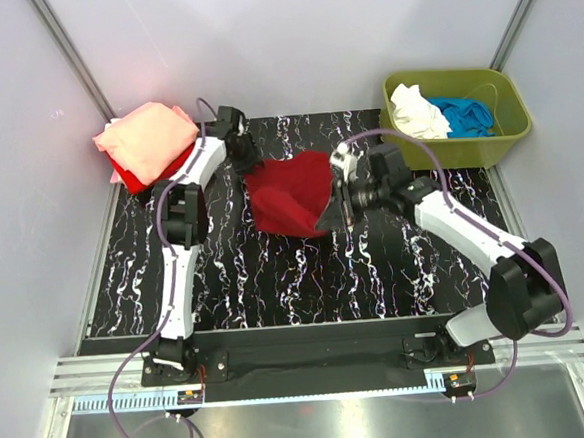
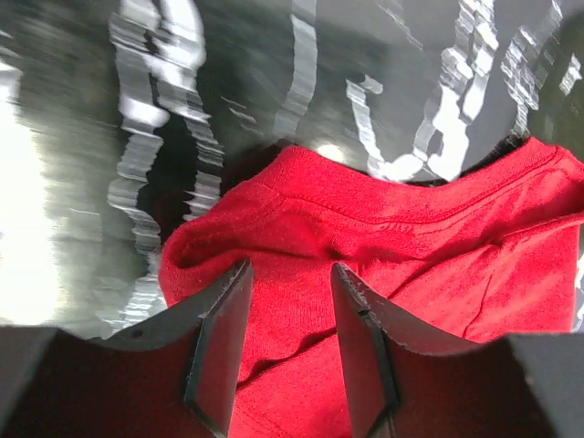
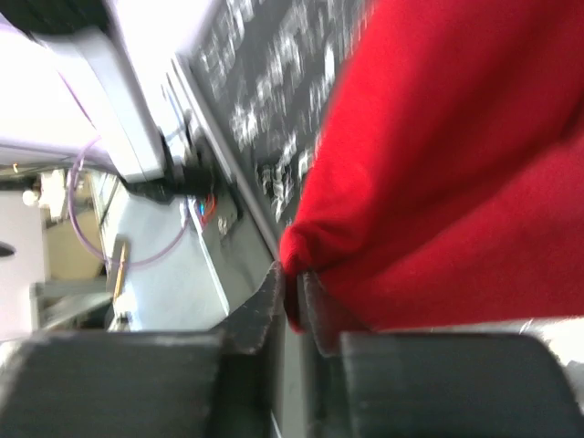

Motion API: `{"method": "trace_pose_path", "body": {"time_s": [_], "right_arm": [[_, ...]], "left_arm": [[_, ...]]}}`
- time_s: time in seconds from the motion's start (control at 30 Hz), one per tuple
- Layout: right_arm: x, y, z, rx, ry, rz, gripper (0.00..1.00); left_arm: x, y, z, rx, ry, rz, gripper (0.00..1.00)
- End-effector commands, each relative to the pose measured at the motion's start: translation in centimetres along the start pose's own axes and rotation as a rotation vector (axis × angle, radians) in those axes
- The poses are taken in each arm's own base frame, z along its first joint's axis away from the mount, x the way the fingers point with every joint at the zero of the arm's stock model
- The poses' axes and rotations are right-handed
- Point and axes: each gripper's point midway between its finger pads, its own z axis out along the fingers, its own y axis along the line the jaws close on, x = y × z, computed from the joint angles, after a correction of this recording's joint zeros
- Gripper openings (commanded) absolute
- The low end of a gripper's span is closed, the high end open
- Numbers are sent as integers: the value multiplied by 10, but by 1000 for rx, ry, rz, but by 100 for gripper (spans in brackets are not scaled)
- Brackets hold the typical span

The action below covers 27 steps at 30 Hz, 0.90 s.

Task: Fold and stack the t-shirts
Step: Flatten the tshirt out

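Observation:
The dark red t-shirt (image 1: 288,194) lies bunched in the middle of the black marbled mat (image 1: 276,280). My left gripper (image 1: 251,166) is at its far left corner. In the left wrist view this gripper (image 2: 290,274) is open, its fingers (image 2: 224,328) straddling a wrinkle of the dark red t-shirt (image 2: 411,237). My right gripper (image 1: 335,208) is at the shirt's right edge. The right wrist view shows that gripper (image 3: 292,283) shut on a fold of the dark red t-shirt (image 3: 438,164), which is lifted off the mat.
A folded salmon-pink t-shirt (image 1: 148,137) rests on a bright red one (image 1: 129,176) at the mat's far left corner. An olive-green tub (image 1: 504,99) at the far right holds a white t-shirt (image 1: 417,112) and a blue one (image 1: 463,115). Grey walls close in both sides.

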Motion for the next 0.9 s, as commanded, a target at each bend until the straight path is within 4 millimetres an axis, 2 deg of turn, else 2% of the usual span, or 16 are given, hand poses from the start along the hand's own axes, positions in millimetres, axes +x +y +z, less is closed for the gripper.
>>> {"method": "trace_pose_path", "body": {"time_s": [0.0, 0.07, 0.1, 0.2, 0.33, 0.4, 0.5, 0.53, 0.57, 0.6, 0.63, 0.67, 0.7, 0.77, 0.8, 0.87], "right_arm": [[66, -12, 11, 40, 156, 58, 39], [94, -34, 14, 209, 214, 129, 68], [94, -56, 10, 365, 207, 131, 76], [92, -82, -3, 568, 205, 200, 78], [63, -58, -1, 492, 96, 196, 80], [48, -56, -1, 498, 33, 188, 85], [41, -67, 0, 563, 28, 215, 86], [40, -75, 3, 597, 45, 224, 86], [48, -83, 0, 641, 79, 245, 86], [50, -92, -1, 683, 84, 256, 86], [56, -101, 3, 705, 109, 274, 86], [59, -106, 3, 719, 121, 287, 86], [63, -114, 5, 737, 130, 310, 85], [69, -122, 3, 764, 139, 347, 84], [71, -124, 2, 776, 133, 373, 82], [80, -129, -2, 807, 129, 404, 81]], "left_arm": [[10, 7, -4, 7, 65, 44, 48], [9, 2, -10, 33, 61, 69, 50], [15, 3, -10, 36, 77, 73, 50], [14, -2, -29, 47, 55, 94, 52], [3, -14, -62, 37, -8, 151, 56], [2, -15, -79, 19, -21, 166, 59], [10, -14, -99, -1, -24, 194, 61], [8, -18, -114, 9, -45, 203, 63], [11, -16, -119, 3, -50, 203, 64], [25, -7, -118, -10, -20, 199, 64], [28, -8, -121, 1, -29, 202, 66], [28, -14, -138, 30, -56, 209, 66], [47, -6, -134, 30, -15, 206, 67], [56, -18, -147, 116, -25, 222, 67], [74, -13, -141, 126, 16, 220, 67], [86, -22, -145, 205, 34, 235, 67]]}}
